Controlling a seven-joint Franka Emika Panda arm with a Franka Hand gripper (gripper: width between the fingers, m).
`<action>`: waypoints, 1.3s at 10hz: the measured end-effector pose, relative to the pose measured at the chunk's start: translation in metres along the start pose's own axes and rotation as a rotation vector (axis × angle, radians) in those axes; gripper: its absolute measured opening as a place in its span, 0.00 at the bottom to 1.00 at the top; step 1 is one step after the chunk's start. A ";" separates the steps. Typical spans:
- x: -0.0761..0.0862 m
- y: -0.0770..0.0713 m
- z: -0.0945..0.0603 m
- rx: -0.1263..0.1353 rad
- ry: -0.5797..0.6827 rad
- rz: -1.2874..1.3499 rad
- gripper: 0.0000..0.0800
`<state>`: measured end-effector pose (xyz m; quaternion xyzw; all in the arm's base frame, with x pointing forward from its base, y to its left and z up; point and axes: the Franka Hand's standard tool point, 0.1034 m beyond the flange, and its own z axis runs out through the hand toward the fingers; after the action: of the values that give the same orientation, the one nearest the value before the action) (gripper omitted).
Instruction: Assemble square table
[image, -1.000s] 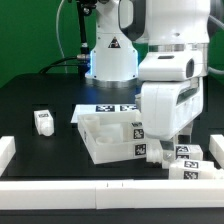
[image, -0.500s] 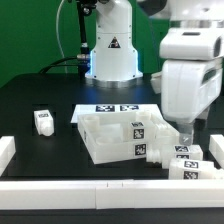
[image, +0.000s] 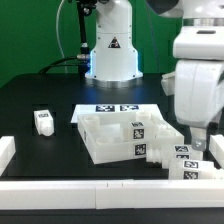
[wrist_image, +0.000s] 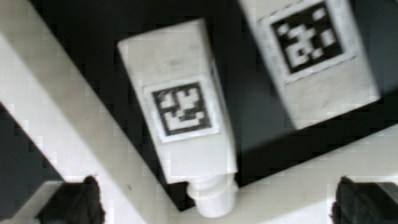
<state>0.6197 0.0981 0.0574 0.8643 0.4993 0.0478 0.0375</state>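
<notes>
One slab (image: 108, 135), one leg (image: 43, 122) alone amid open tabletop (image: 40, 95); two more legs (wrist_image: 183, 110) lie just beside the front bar (image: 100, 188), under the spread, empty gripper (image: 203, 142).

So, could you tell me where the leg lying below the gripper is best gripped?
Probably across the wide tagged body of the leg, coming straight down with the open gripper. It lies flat, tag up, with straight long sides; the narrow peg at its end offers less to hold. The white bar beside it is close.
</notes>
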 end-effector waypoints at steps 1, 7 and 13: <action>-0.001 0.001 0.007 0.001 0.002 0.002 0.81; -0.007 -0.011 0.036 0.030 -0.008 0.003 0.81; -0.011 -0.019 0.048 0.047 -0.018 0.002 0.78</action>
<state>0.6038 0.0971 0.0067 0.8659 0.4989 0.0284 0.0217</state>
